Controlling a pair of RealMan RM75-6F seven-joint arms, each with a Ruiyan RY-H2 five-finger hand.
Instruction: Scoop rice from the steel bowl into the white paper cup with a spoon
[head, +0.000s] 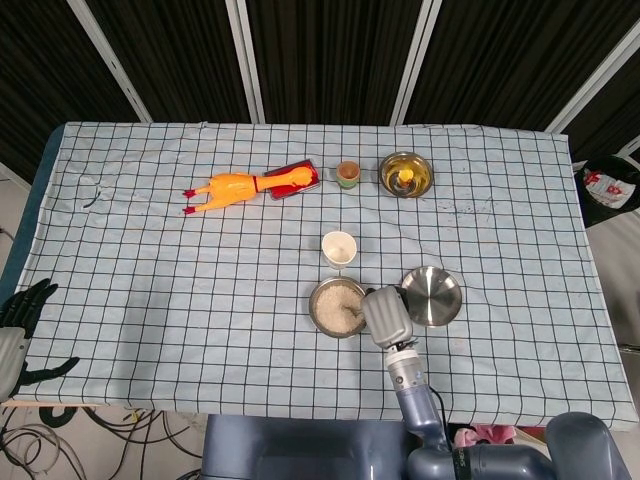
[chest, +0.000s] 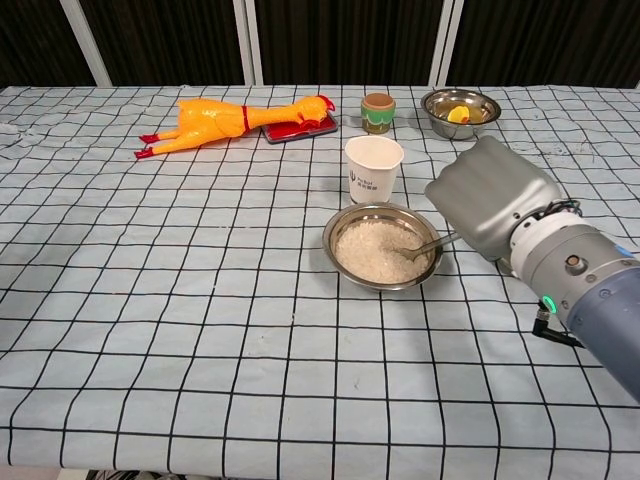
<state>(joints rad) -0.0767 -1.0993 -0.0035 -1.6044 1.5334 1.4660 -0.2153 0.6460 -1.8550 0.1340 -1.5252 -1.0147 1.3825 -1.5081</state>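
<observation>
The steel bowl (chest: 381, 247) (head: 337, 306) full of white rice stands at the table's middle, with the white paper cup (chest: 373, 168) (head: 339, 247) upright just behind it. My right hand (chest: 493, 201) (head: 386, 315) is at the bowl's right rim and holds a metal spoon (chest: 420, 248). The spoon's handle crosses the rim and its tip is dug into the rice on the right side. My left hand (head: 18, 322) hangs off the table's left front corner, fingers spread and holding nothing.
A steel lid (head: 432, 296) lies right of the bowl, partly behind my right hand. At the back are a yellow rubber chicken (chest: 225, 119), a red flat item (chest: 299, 127), a small brown-green cup (chest: 377, 112) and a second steel bowl (chest: 460, 106) with yellow contents.
</observation>
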